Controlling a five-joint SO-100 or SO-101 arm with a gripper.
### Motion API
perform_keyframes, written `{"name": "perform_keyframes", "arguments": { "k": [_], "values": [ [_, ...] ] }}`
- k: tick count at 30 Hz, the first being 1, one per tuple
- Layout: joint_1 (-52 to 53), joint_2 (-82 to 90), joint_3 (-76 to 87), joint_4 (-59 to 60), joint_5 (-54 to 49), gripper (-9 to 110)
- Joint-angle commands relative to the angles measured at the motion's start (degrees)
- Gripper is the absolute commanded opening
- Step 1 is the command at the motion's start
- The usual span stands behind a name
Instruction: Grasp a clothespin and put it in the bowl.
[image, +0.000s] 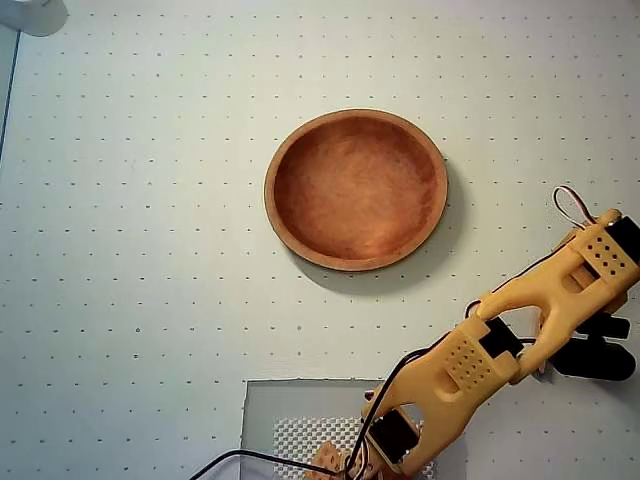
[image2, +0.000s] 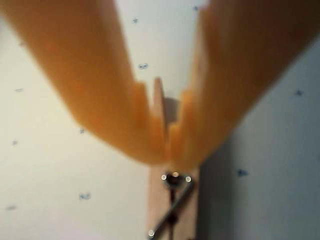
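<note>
Fingers (image2: 145, 130), orange and blurred, right at the pale wooden spring clothespin (image2: 172, 210) near the white dotted bench's (image: 130, 250) right edge, unclear whether clamped on it; round reddish-brown wooden bowl (image: 356, 189) sits mid-bench, well apart.

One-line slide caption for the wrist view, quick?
Close-up: orange gripper fingers right at a wooden clothespin on the dotted mat.

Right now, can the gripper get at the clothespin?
Probably yes: in the wrist view the gripper fingertips are already right at the clothespin with nothing between. Whether they're clamped is unclear.
</note>
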Motion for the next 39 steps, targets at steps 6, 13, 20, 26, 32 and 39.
{"name": "perform_keyframes", "arguments": {
  "k": [6, 13, 20, 26, 32, 39],
  "values": [
    [0.62, -1.14, -7.12, 1.41, 4.75, -3],
    [0.70, -2.64, -7.12, 1.41, 4.83, -3],
    [0.62, -2.64, -7.21, 1.41, 4.04, 12],
    [0.70, -2.29, -7.21, 0.97, 4.04, 27],
    [0.70, -1.93, -7.21, 0.70, 4.04, 32],
    [0.70, -2.81, -8.61, 0.62, 4.22, 32]
  ]
}}
